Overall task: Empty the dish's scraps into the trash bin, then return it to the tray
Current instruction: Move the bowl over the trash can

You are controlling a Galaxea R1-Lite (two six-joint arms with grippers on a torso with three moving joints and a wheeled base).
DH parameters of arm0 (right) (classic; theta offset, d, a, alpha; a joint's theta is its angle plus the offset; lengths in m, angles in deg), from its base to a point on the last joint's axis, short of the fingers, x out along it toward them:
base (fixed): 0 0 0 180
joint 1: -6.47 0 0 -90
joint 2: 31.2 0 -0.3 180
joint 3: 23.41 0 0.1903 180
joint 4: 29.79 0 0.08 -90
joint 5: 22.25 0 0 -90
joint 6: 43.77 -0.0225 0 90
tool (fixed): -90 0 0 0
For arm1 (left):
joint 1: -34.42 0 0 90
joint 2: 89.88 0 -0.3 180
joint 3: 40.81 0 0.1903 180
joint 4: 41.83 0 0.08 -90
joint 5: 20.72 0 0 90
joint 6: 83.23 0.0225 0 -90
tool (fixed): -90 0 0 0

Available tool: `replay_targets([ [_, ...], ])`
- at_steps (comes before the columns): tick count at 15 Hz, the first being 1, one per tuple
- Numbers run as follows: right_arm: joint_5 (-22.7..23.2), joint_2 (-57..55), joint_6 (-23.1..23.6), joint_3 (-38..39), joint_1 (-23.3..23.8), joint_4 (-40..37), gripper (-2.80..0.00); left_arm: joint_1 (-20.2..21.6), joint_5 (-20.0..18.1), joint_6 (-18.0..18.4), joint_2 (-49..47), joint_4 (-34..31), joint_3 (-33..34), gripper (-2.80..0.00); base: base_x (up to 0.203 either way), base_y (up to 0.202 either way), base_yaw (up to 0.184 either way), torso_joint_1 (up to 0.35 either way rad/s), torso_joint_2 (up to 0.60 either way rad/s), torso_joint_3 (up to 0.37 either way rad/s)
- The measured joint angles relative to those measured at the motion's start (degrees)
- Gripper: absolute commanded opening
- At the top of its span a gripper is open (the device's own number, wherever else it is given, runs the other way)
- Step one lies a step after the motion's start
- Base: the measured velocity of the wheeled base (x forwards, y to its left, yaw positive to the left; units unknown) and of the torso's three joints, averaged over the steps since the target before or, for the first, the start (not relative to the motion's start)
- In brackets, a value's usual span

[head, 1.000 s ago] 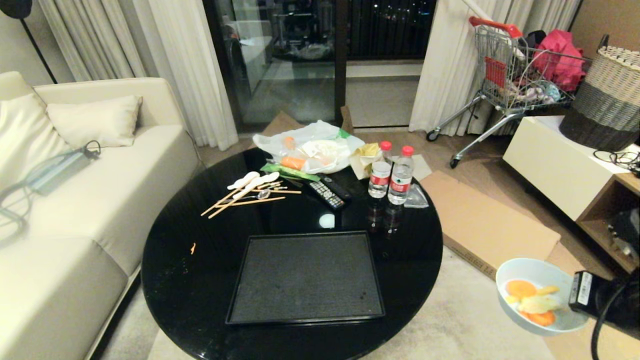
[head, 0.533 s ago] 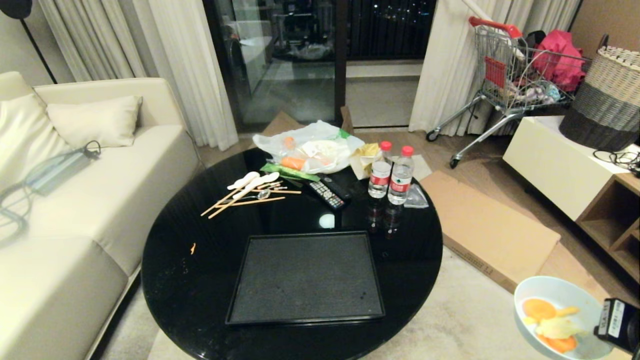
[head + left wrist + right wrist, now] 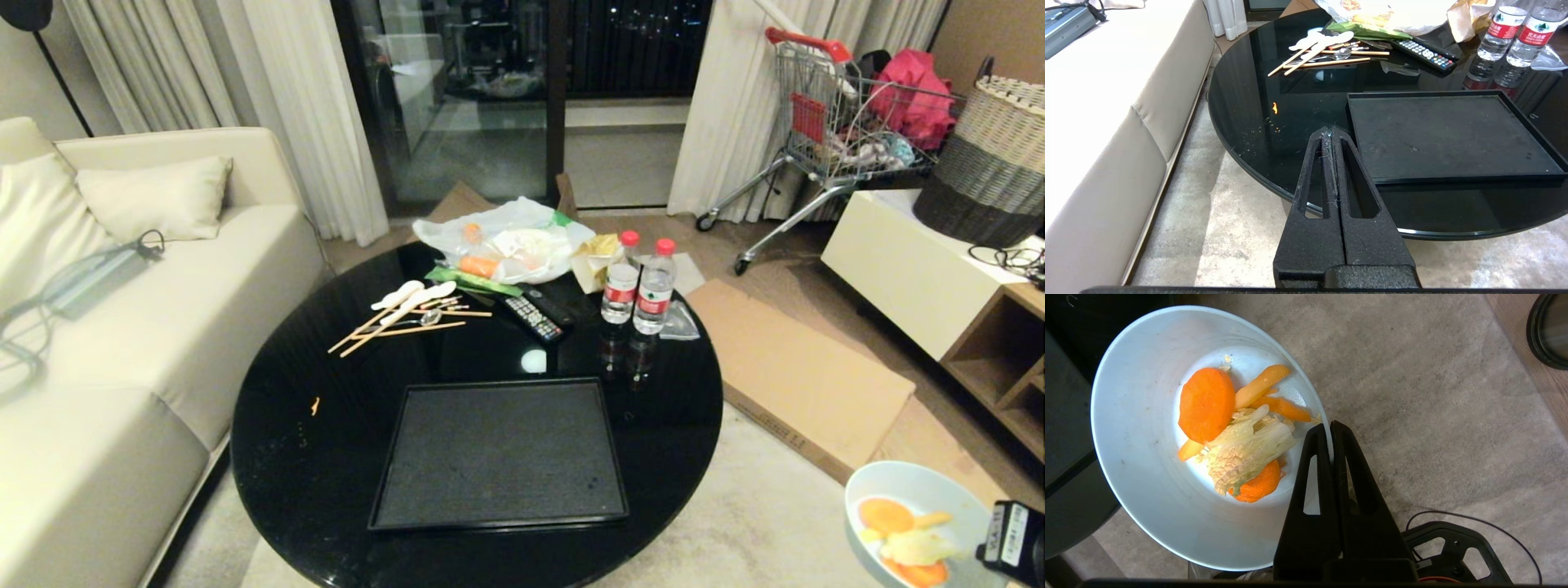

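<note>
My right gripper is shut on the rim of the dish, a pale blue-white bowl, and holds it above the carpet off the table's right side, at the bottom right of the head view, dish. Inside lie the scraps: orange carrot slices and a pale cabbage leaf, scraps. The black tray sits bare on the round black table. A dark round rim shows at the edge of the right wrist view; I cannot tell whether it is the trash bin. My left gripper is shut, hanging off the table's near left edge.
At the table's far side lie chopsticks and spoons, a remote, two water bottles and a plastic bag of food. A sofa is on the left, flat cardboard and a cabinet on the right.
My right gripper has carried the dish down and to the right in the head view, away from the table; it now sits partly cut off at the bottom right corner.
</note>
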Motion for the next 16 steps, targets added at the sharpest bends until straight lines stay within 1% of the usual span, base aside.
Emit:
replay_targets([
  [16,-0.25,-1.85,0.48,0.11,0.00,0.60,-2.80,0.00,-0.05,-0.09,0.00,0.00,-0.02,-2.80,0.000,0.000,0.000,0.000,0.00,0.000],
])
